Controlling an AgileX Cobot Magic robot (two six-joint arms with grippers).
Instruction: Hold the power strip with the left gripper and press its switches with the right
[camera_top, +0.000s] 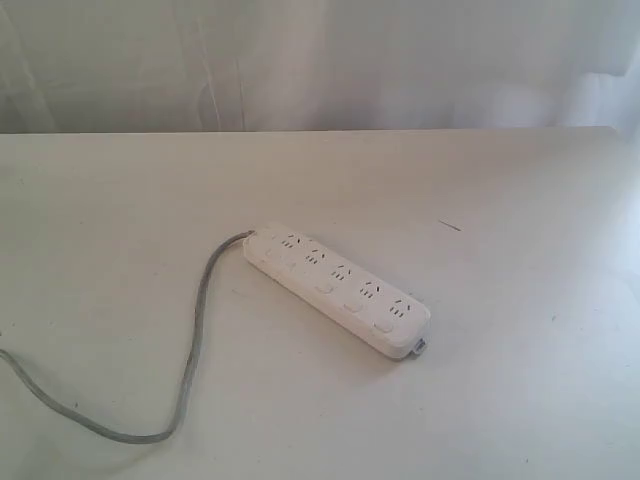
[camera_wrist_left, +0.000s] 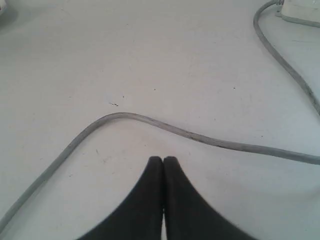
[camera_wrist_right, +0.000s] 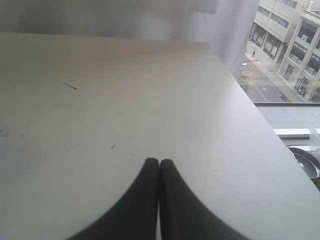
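Observation:
The white power strip (camera_top: 337, 288) lies slanted near the middle of the table, five outlets in a row and small white switches (camera_top: 323, 287) along its near side. Its grey cord (camera_top: 196, 340) curves off toward the near left. Neither gripper shows in the exterior view. In the left wrist view my left gripper (camera_wrist_left: 163, 160) is shut on nothing, just short of the cord (camera_wrist_left: 150, 120), and only a corner of the power strip (camera_wrist_left: 303, 10) shows at the frame's edge. My right gripper (camera_wrist_right: 159, 162) is shut and empty over bare tabletop, with the strip out of its view.
The white table (camera_top: 120, 200) ends at a far edge against a pale curtain (camera_top: 300, 60). In the right wrist view the table's side edge (camera_wrist_right: 250, 100) runs beside a window onto buildings and a street. A small dark mark (camera_top: 450, 226) lies beyond the strip.

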